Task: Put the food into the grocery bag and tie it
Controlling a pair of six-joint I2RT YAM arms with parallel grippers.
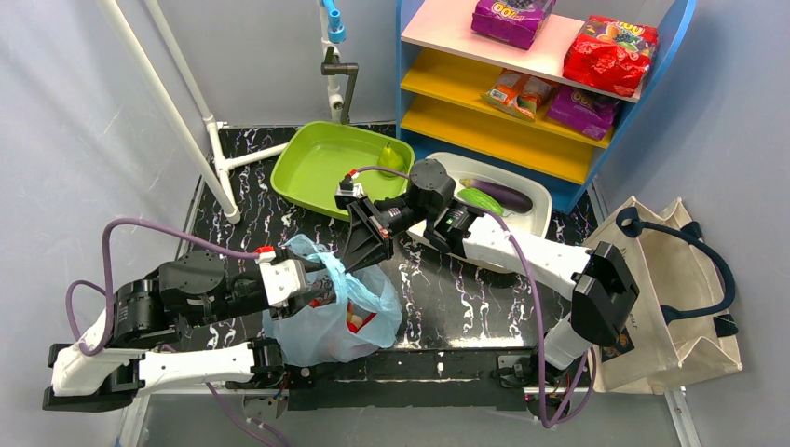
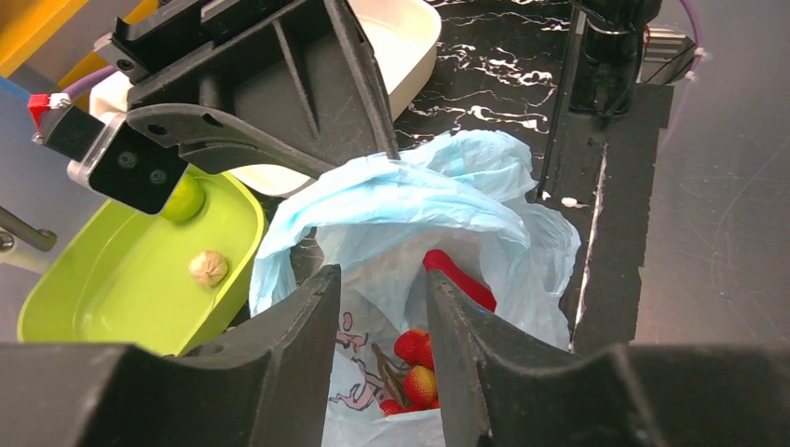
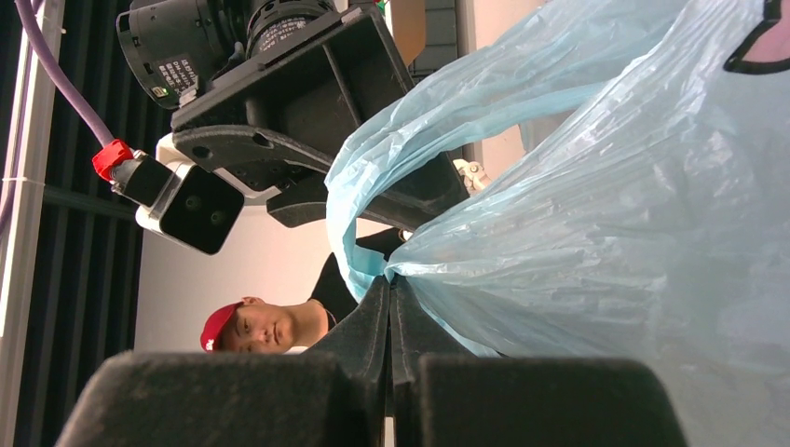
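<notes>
- Your right gripper [image 3: 391,282] is clamping fully closed on a fold of the grocery bag [image 1: 347,324] rim, holding it up.
- Your left gripper [image 2: 382,277] is hovering over the bag's mouth, jaws partly apart. Blue film is showing in the gap — can't tell whether the pads are touching it.
- Bag is sitting on the black table [image 1: 466,298], near the green tray [image 1: 321,168].
- Inside, berries [image 2: 419,368] and long red pepper [image 2: 463,281] are lying at the bottom.

Most food [image 2: 419,380] lies buried inside the grocery bag [image 2: 401,200]; right wrist view crops that bag.
</notes>
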